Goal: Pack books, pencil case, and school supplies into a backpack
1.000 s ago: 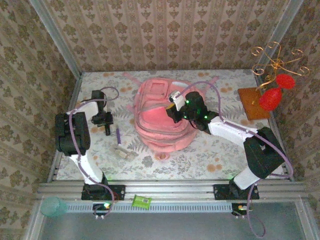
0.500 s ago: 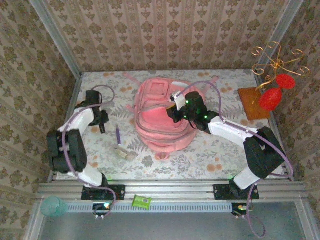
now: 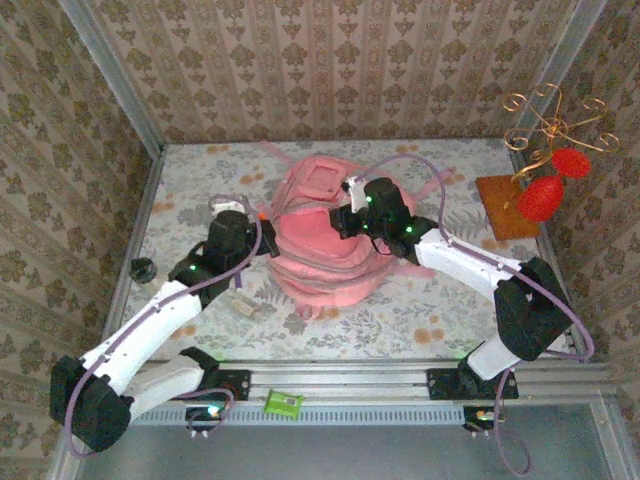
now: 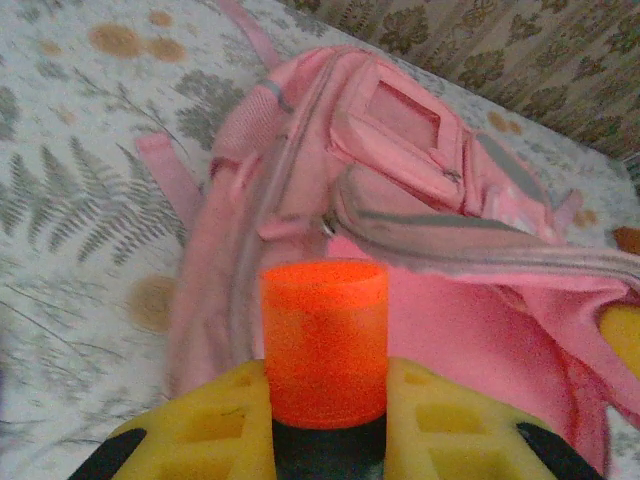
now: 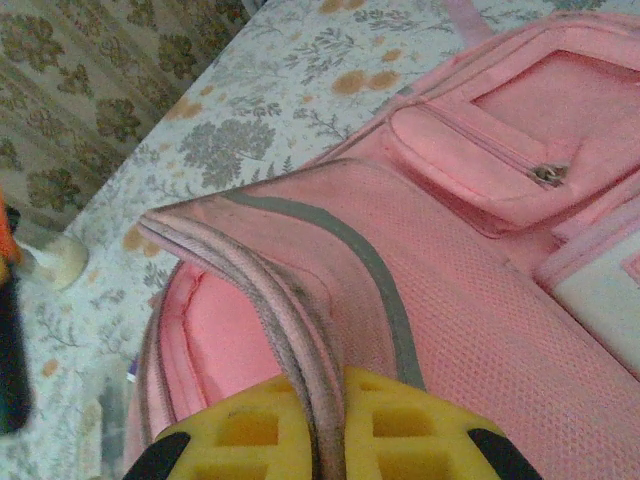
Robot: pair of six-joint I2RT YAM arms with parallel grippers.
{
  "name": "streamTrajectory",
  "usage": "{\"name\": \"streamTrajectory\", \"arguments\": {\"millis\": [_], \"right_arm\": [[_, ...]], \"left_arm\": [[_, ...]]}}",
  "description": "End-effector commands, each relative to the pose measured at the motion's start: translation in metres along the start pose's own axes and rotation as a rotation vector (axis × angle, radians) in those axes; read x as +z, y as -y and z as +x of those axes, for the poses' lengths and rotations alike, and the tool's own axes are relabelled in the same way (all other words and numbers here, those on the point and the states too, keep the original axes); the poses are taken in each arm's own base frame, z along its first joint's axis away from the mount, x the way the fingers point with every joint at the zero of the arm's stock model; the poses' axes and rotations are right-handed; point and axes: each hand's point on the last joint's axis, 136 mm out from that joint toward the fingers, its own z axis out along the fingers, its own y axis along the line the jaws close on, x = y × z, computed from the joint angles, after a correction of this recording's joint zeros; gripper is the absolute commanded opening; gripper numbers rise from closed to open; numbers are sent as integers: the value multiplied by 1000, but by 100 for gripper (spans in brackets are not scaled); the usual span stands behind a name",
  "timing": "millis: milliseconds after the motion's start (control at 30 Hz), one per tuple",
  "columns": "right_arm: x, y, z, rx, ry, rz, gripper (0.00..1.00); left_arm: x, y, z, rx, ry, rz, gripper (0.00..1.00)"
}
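Patterned wallpaper [image 3: 330, 70] is seen on every side, and a flowery cloth is spread over the table [image 3: 420, 310]. The pink backpack [image 3: 325, 255] is parked pretty much dead centre of the overhead frame.

In the left wrist view the left tool [image 4: 325, 405] is clamped on the marker [image 4: 325, 340]. The black barrel is pinched between the yellow fingers [image 4: 205, 430] and the orange cap is poking out toward the backpack [image 4: 420, 190]. From above, the same tool [image 3: 258, 222] is held right at the backpack's left edge, off the cloth.

The right tool [image 3: 345, 218] is found at the upper middle of the backpack. Up close, the right tool [image 5: 315, 420] is closed tight on the backpack's [image 5: 470, 260] grey-edged zip rim, which is squeezed between the yellow pads. An opening into the pink inside can be made out just left of the pinched rim.

A small beige block [image 3: 249, 308] is left lying on the cloth at lower left of the backpack, close under the left arm. A wooden base [image 3: 505, 210] with a gold wire stand and red ornaments is tucked in the upper right corner, well apart from everything else.
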Motion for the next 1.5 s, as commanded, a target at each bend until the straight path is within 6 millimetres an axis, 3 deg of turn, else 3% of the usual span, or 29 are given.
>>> {"name": "streamTrajectory", "arguments": {"millis": [0,200,433,733,933,1100,1167,1233,1400,1467], "right_arm": [[-10,-20,-44,94,117,-35,0],[-10,-26,-49,104,116,-60,0],[-6,-29,-52,112,113,-85,0],[0,-29,-60,147,122,-117,0],[1,-24,-60,148,116,-121,0],[5,-13,-51,146,97,-105,0],[7,-7,-43,147,76,-95,0],[8,0,-37,150,63,-89,0],[9,11,-31,162,63,-80,0],[10,12,-30,161,61,-85,0]], "left_arm": [[9,25,-12,-187,92,84,20],[35,56,-14,-250,75,148,20],[67,64,-5,-396,77,150,20],[82,68,15,-388,53,117,46],[74,76,18,-218,-23,123,63],[41,73,13,-26,-70,123,66],[27,59,14,31,-88,96,67],[11,26,21,77,-122,-1,66],[-23,-101,49,19,-271,-325,68],[-29,-135,55,-3,-310,-414,69]]}}
